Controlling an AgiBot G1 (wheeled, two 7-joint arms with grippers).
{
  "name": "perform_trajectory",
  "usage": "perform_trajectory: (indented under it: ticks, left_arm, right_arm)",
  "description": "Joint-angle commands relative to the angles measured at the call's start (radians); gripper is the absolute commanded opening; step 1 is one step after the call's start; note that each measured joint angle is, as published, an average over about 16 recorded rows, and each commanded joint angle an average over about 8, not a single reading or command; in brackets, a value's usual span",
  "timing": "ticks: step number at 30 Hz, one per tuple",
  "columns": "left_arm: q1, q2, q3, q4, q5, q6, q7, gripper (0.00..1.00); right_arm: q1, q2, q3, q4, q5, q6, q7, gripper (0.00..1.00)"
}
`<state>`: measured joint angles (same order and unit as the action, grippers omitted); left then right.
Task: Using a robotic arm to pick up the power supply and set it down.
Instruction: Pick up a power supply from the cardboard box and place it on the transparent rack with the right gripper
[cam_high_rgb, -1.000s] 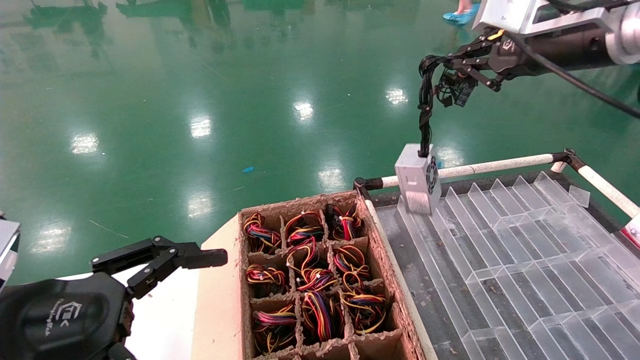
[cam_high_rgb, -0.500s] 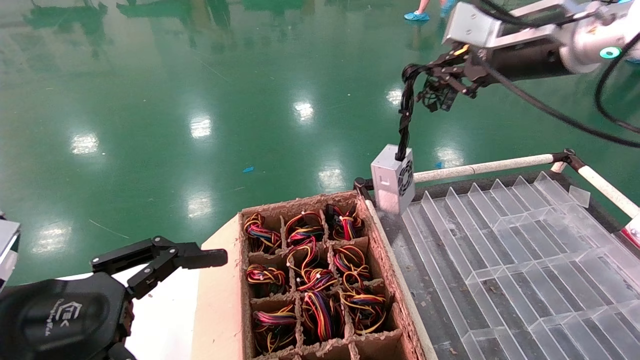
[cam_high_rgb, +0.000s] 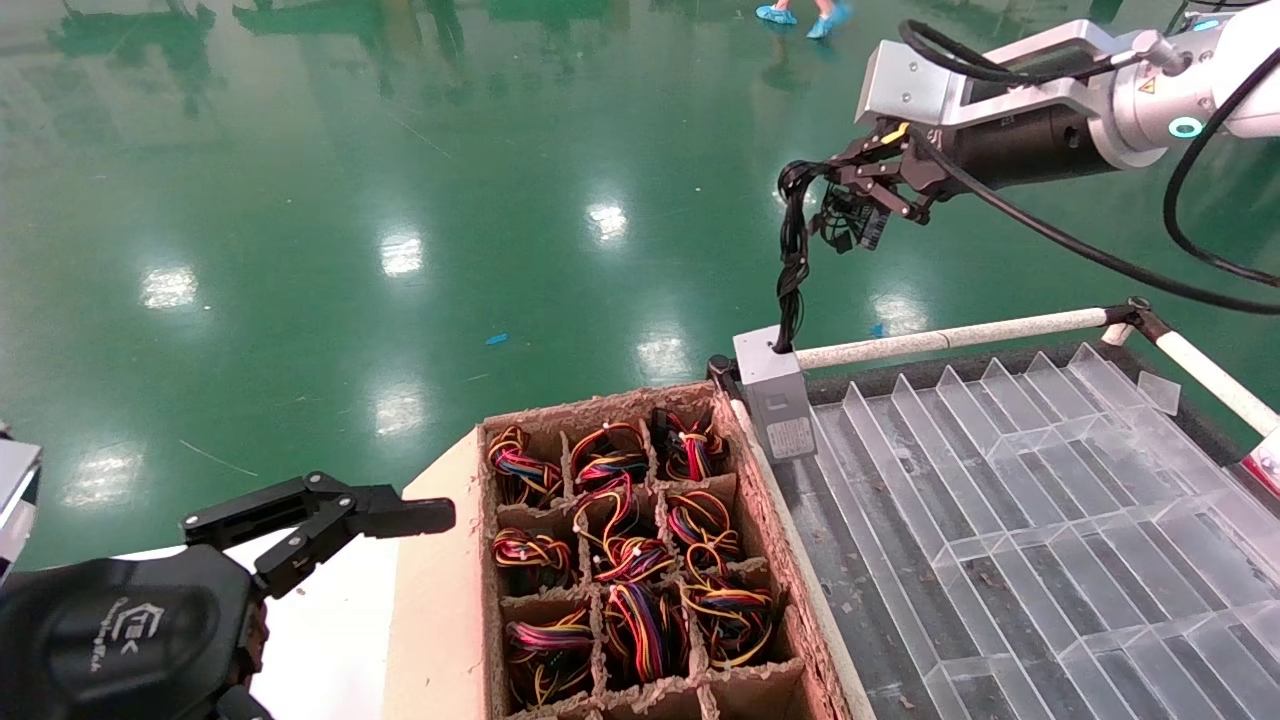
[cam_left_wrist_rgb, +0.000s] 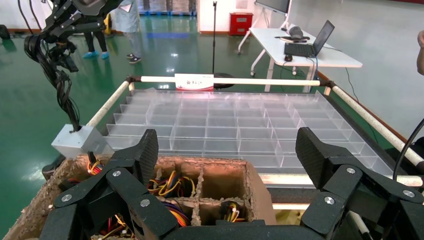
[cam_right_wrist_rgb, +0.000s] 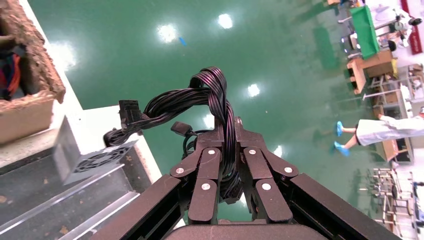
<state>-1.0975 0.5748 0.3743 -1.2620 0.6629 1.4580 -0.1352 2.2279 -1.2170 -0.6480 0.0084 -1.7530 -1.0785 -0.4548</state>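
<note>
The power supply is a small grey box with a white label. It hangs by its black cable bundle at the far left corner of the clear tray, right beside the cardboard box. Whether it touches the tray I cannot tell. My right gripper is high above it, shut on the cable bundle. In the right wrist view the right gripper pinches the cables with the power supply dangling below. My left gripper is parked low at the near left, open and holding nothing. The left wrist view shows the left gripper and the power supply.
A cardboard divider box holding coils of coloured wires stands in front of me. To its right lies a clear acrylic compartment tray framed by a white padded rail. Green floor lies beyond.
My right gripper has moved left and down with the power supply. The box swung from over the tray's far cells to its far left corner and turned. The left arm has not moved.
</note>
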Motion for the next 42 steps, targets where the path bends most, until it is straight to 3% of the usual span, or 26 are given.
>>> perform_trajectory:
  ticks: [1, 37, 39, 42]
  left_arm:
    - [0.0, 0.0, 0.0, 0.0, 0.0, 0.0, 0.0, 1.0]
    - [0.0, 0.0, 0.0, 0.0, 0.0, 0.0, 0.0, 1.0]
    - [0.0, 0.0, 0.0, 0.0, 0.0, 0.0, 0.0, 1.0]
    - [0.0, 0.0, 0.0, 0.0, 0.0, 0.0, 0.0, 1.0]
  right_arm:
    - [0.0, -0.002, -0.001, -0.001, -0.002, -0.01, -0.003, 0.0]
    - [-0.05, 0.045, -0.007, -0.016, -0.009, 0.034, -0.009, 0.0]
    - [-0.05, 0.048, -0.007, -0.016, -0.01, 0.032, -0.008, 0.09]
    - [-0.05, 0.051, -0.007, -0.015, -0.01, 0.031, -0.007, 0.44]
